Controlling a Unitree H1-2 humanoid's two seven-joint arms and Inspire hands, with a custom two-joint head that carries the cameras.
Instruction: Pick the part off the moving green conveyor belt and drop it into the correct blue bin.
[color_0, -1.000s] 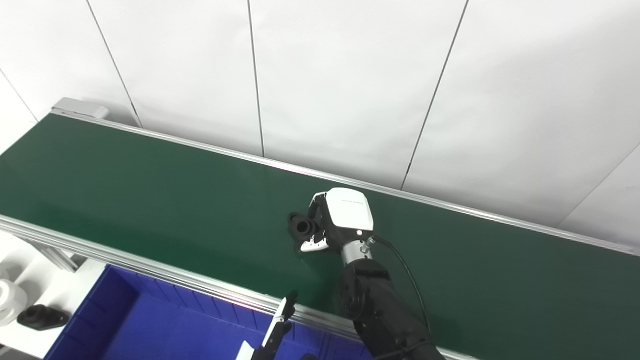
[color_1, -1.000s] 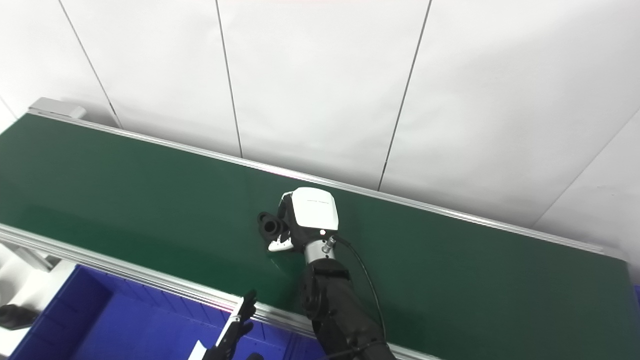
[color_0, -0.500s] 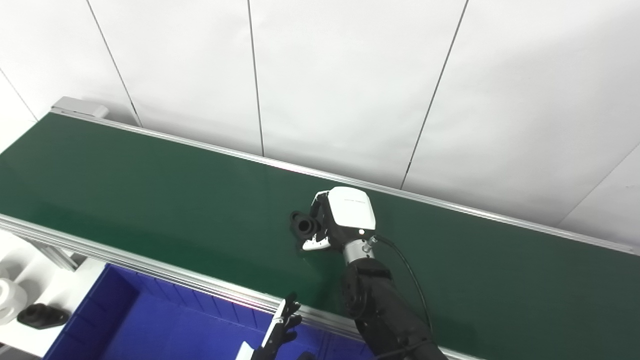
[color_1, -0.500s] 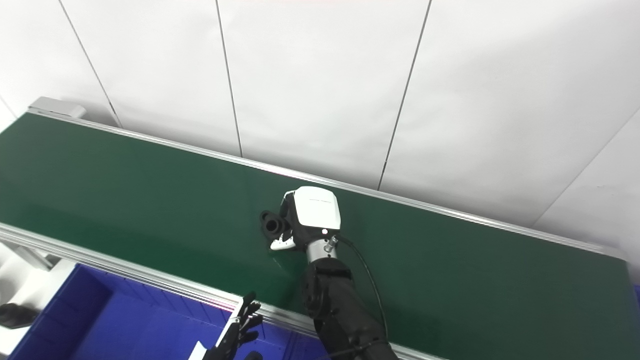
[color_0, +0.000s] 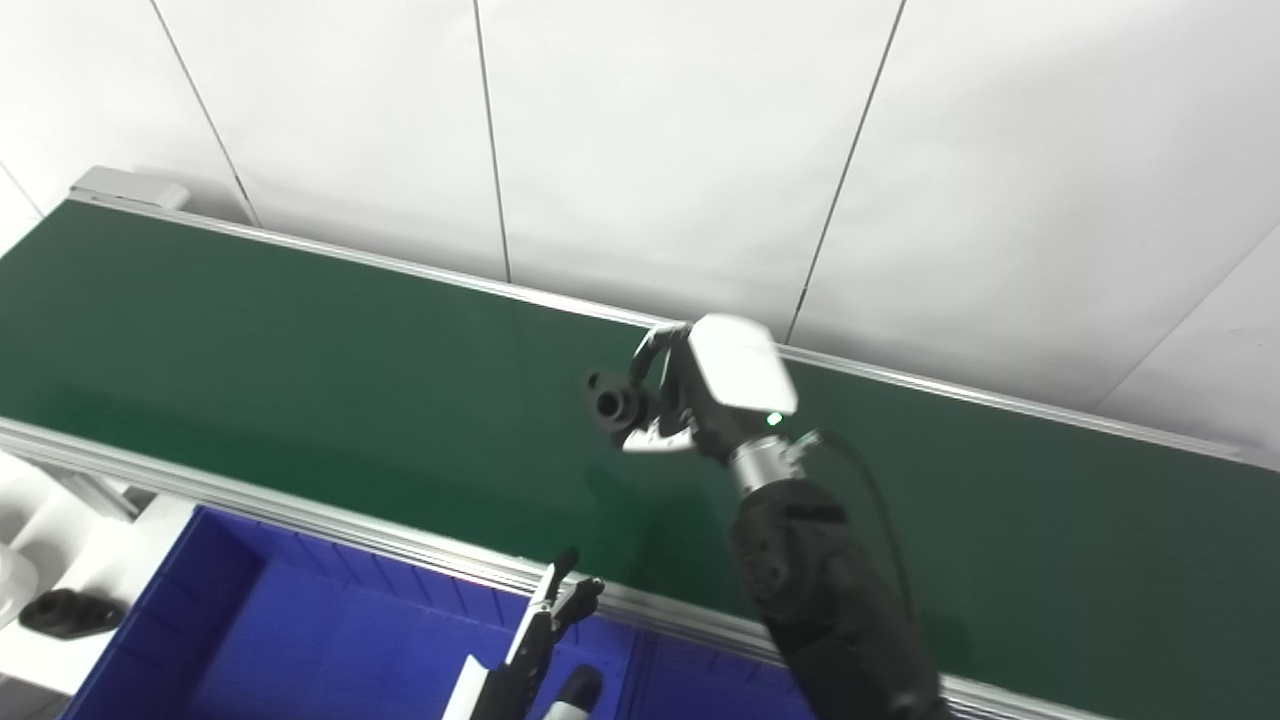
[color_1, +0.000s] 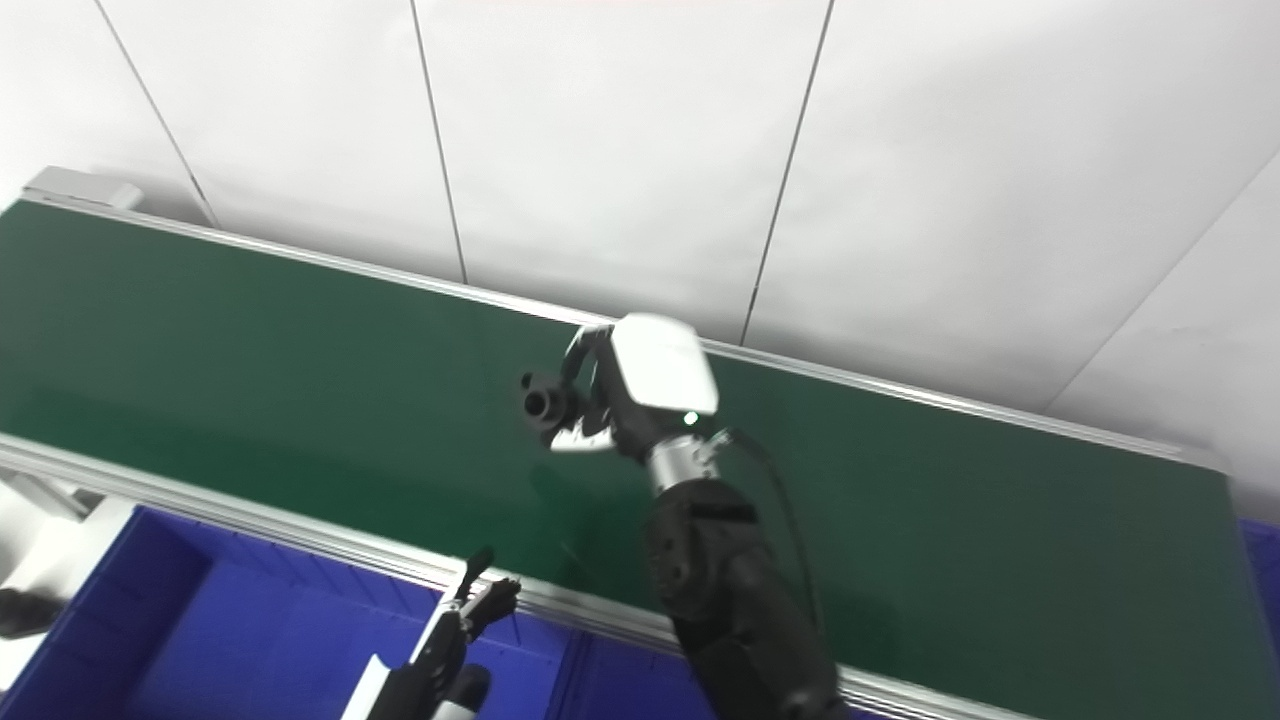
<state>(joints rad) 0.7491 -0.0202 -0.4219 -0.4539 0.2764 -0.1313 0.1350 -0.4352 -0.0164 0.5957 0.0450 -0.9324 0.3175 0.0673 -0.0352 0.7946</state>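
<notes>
**Black part in the right hand, above the belt; bin lies toward the near side**

- **Part** (color_0: 612, 402): small, black, tubular with a flanged end. It sits at the left tip of the right hand, its open bore facing left and toward the viewer, so its long axis runs roughly along the belt. It looks lifted clear of the green surface, with a faint dark reflection on the belt below it, though the blur leaves that uncertain.
- **Right hand** (color_0: 690, 395): fingers curled round the part from above and behind, thumb beneath; closed on it. White back shell, a small green light lit near the wrist, black cable trailing off.
- **Green conveyor belt** (color_0: 250, 340): runs diagonally, aluminium rails on both edges. No other part visible on it.
- **Blue bin** (color_0: 230, 560): just beyond the belt's near rail, below and left of the held part. The carry should go toward the viewer, over the rail.
- **Left hand** (color_0: 545, 625): low over the bin's right portion, dark fingers slightly parted, holding nothing. Nearer the bin, yet idle.
- **Spare black piece** (color_0: 60, 612): on the white surface left of the bin.
- **Markings**: faint print on the white shell, too blurred to read. No other labels seen.
</notes>
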